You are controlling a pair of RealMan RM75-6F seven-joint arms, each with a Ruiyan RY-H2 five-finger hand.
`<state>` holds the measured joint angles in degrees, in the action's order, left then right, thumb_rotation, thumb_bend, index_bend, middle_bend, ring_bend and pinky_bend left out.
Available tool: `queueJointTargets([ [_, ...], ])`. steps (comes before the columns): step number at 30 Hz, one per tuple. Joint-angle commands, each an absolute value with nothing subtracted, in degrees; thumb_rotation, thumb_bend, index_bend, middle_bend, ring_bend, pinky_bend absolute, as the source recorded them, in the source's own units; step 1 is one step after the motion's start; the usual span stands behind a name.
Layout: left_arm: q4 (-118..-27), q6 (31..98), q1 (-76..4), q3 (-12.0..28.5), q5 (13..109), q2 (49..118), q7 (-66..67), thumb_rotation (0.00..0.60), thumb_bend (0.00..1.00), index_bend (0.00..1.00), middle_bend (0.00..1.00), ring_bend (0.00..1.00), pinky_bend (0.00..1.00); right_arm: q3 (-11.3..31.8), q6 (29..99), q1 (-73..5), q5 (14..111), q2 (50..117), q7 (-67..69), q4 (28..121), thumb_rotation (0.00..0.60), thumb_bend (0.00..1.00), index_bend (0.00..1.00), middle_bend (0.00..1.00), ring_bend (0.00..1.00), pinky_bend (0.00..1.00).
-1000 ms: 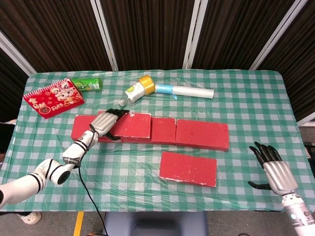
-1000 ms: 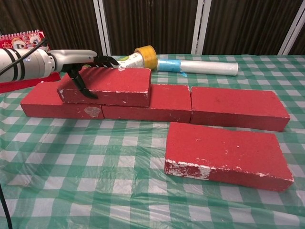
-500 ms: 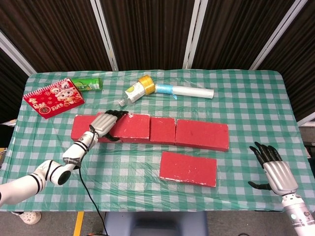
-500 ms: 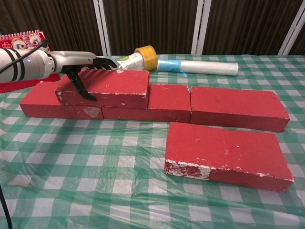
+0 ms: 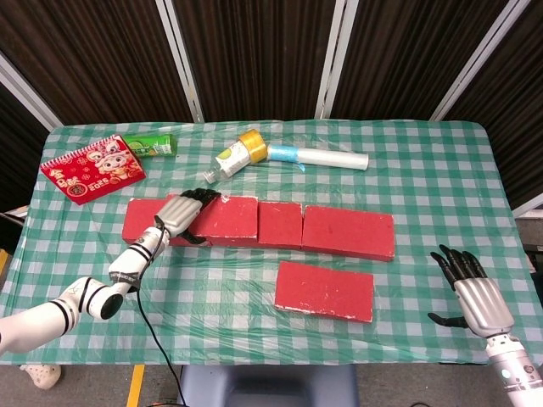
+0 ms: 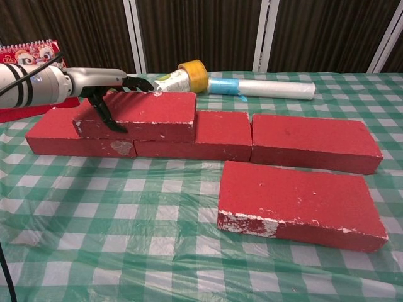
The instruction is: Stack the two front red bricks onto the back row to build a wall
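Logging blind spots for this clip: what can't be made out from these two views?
- Left hand: its palm side against the stacked brick is hidden by the hand in both views.
- Right hand: outside the chest view.
- Bottle label: too small to read.
- Notebook: cut by the chest view's left edge.

The red bricks (image 6: 301, 201) look matt and rough (edges chipped white); the checked tablecloth (image 6: 126, 245) lies under glossy, wrinkled clear plastic; the left hand (image 5: 180, 212) shows smooth silvery metal.
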<state>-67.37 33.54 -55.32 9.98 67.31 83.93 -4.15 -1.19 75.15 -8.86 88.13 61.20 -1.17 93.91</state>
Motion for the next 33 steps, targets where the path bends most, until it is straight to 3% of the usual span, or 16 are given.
queueJointTargets([
  [1,-67.6,33.7,-55.3,10.0,67.1,83.9,-3.9,0.600,0.24,0.00,0.00,0.00,0.15,-1.2,75.1,-8.9,88.1,61.2,-1.2,93.9,0.600,0.09,0.00,0.00,0.00,0.00],
  [33,-68.5,33.6,-55.6,10.1,65.1,83.6,-2.7,0.600,0.21,0.00,0.00,0.00,0.11,-1.2,75.4,-8.7,88.1,61.2,-1.4,94.1,0.600,0.09,0.00,0.00,0.00,0.00],
])
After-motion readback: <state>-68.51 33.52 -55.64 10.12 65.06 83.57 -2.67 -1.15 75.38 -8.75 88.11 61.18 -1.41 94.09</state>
